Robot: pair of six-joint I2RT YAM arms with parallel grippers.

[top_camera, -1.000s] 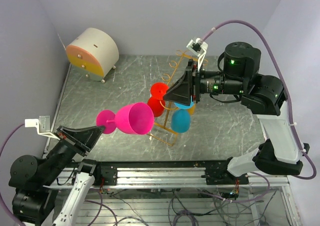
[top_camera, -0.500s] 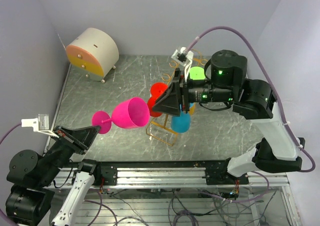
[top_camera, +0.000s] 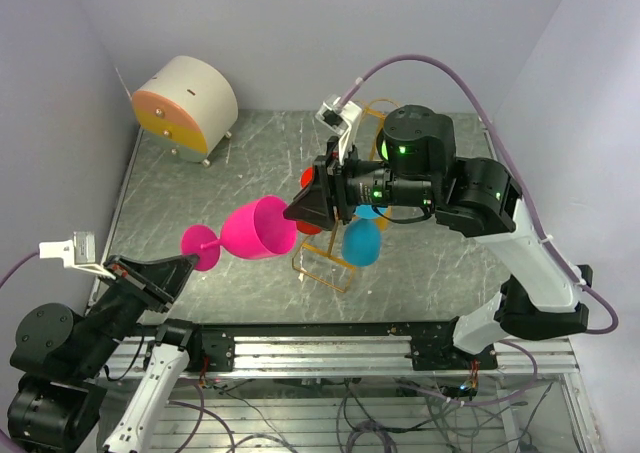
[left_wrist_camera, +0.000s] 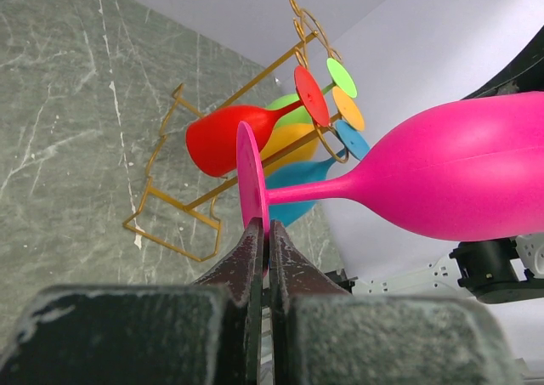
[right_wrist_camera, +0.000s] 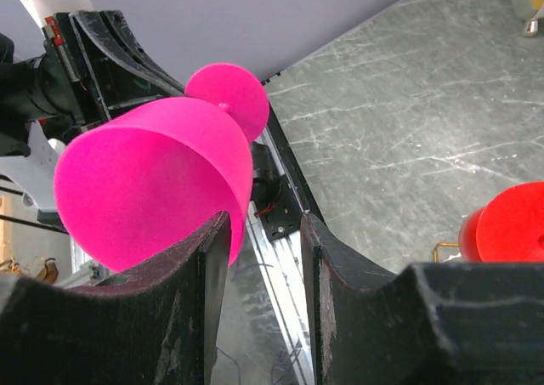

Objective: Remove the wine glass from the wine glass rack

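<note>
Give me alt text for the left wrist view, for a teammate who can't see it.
The left gripper, jaws shut, pinches the round foot of a pink wine glass held sideways in the air. Behind it, the golden wine glass rack stands on the marbled table, with red, yellow, green and blue glasses hung on it.

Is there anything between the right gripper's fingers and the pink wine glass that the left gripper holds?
Nothing visible. The pink wine glass has its open rim right at the right gripper, whose fingers are spread. The wine glass rack stands off to the side, not between.
</note>
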